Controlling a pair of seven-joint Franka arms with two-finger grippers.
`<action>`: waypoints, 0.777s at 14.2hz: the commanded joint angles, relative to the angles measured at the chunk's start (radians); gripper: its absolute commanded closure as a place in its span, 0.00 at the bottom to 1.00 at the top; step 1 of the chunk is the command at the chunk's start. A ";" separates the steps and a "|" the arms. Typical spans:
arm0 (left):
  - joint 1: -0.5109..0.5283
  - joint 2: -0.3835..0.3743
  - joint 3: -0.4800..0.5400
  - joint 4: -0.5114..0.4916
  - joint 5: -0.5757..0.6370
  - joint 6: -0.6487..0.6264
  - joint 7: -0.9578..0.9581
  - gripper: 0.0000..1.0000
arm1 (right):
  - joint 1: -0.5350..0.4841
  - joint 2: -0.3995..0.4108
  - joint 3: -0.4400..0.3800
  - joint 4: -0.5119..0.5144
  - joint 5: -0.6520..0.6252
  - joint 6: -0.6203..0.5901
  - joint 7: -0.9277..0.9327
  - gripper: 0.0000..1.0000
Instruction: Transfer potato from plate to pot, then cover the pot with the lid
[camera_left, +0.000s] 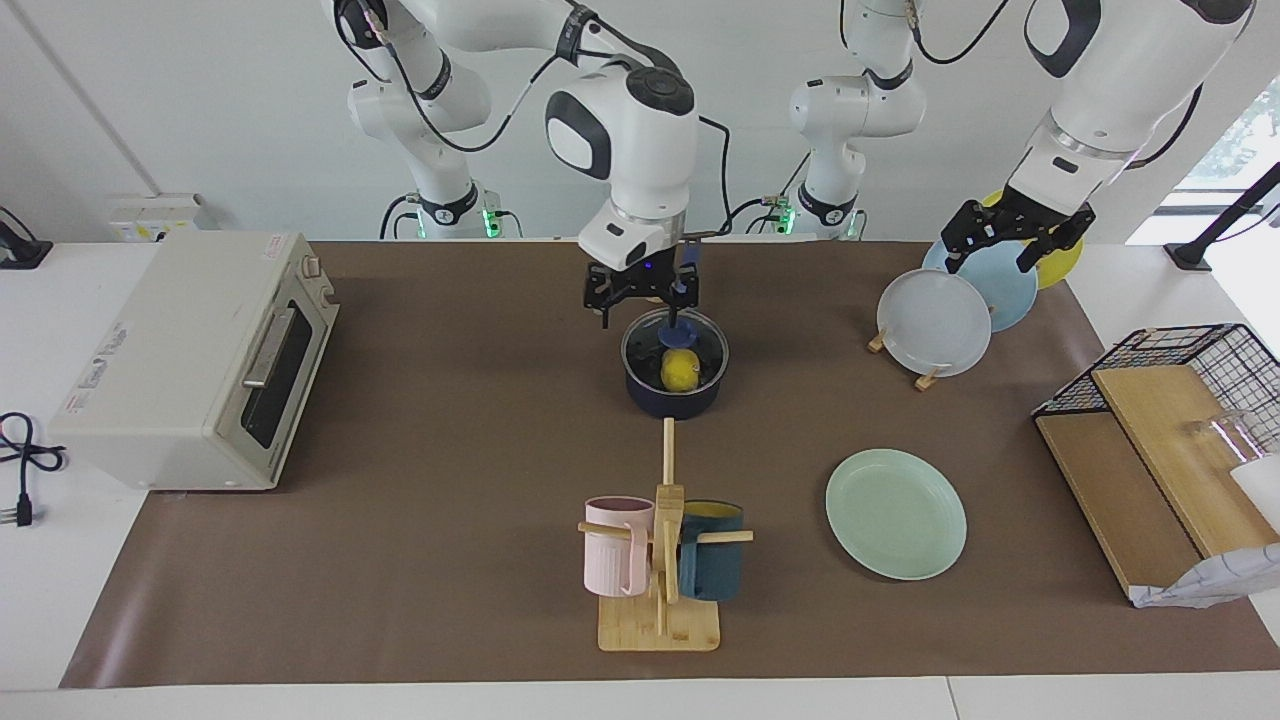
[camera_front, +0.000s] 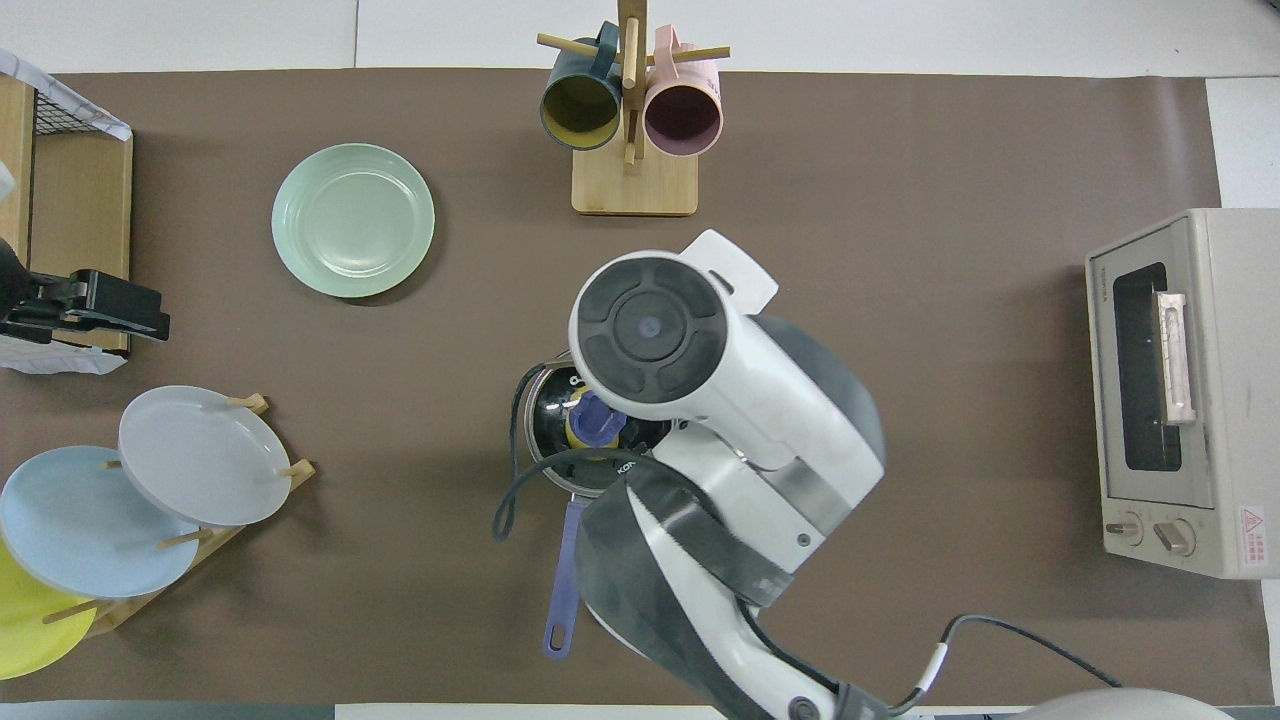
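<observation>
The dark blue pot (camera_left: 675, 395) stands mid-table with its long handle (camera_front: 560, 590) pointing toward the robots. The yellow potato (camera_left: 681, 370) lies inside it. The clear glass lid (camera_left: 706, 338) rests on the pot's rim, its blue knob (camera_front: 597, 421) at the centre. My right gripper (camera_left: 648, 305) hangs just above the knob, and its fingers look spread apart. The mint-green plate (camera_left: 896, 513) is bare, farther from the robots, toward the left arm's end. My left gripper (camera_left: 1015, 243) waits open near the upright plates.
A rack of upright grey-white, light blue and yellow plates (camera_left: 935, 322) stands near the left arm. A mug tree (camera_left: 662, 545) with a pink and a dark teal mug is farther out than the pot. A toaster oven (camera_left: 190, 360) sits at the right arm's end, a wire basket with boards (camera_left: 1170, 440) at the left arm's.
</observation>
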 joint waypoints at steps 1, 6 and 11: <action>-0.001 -0.018 0.006 -0.014 -0.007 0.005 -0.001 0.00 | -0.002 -0.046 -0.142 0.092 0.090 -0.132 -0.227 0.00; -0.001 -0.009 0.004 -0.011 -0.007 0.007 -0.016 0.00 | -0.001 -0.143 -0.433 0.078 0.158 -0.240 -0.582 0.00; -0.001 -0.013 0.001 -0.007 -0.007 0.005 -0.006 0.00 | -0.012 -0.221 -0.624 -0.090 0.211 -0.221 -0.755 0.00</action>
